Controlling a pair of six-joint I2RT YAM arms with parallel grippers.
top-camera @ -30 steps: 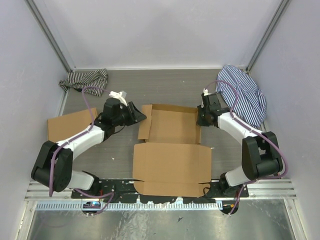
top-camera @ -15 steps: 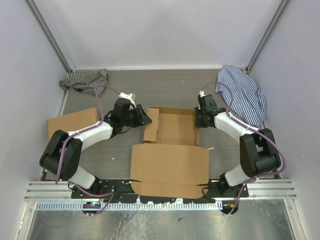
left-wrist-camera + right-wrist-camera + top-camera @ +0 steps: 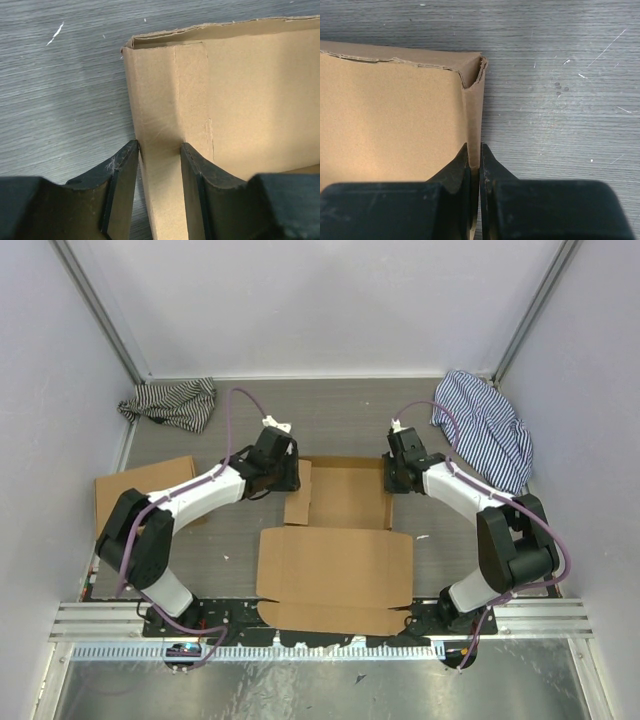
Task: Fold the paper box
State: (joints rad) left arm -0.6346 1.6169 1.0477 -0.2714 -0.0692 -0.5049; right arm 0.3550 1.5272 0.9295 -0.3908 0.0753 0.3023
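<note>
The paper box [image 3: 345, 495] lies mid-table as a shallow brown tray, with its large lid flap [image 3: 335, 575] spread flat toward the arm bases. My left gripper [image 3: 291, 472] is at the tray's left side. In the left wrist view this gripper [image 3: 159, 170] is open, its jaws astride the raised left side flap [image 3: 160, 110], which fills the gap between them. My right gripper [image 3: 392, 476] is at the tray's right side. In the right wrist view it [image 3: 474, 155] is shut on the thin right wall [image 3: 473, 115], near the far right corner.
A second flat brown cardboard [image 3: 140, 490] lies at the left, partly under the left arm. A striped cloth [image 3: 170, 400] sits at the back left and a larger one [image 3: 490, 430] at the back right. Grey walls close in the table.
My left gripper has swung right and farther back onto the box's left flap, which still leans inward over the tray. The box and right gripper shifted slightly left.
</note>
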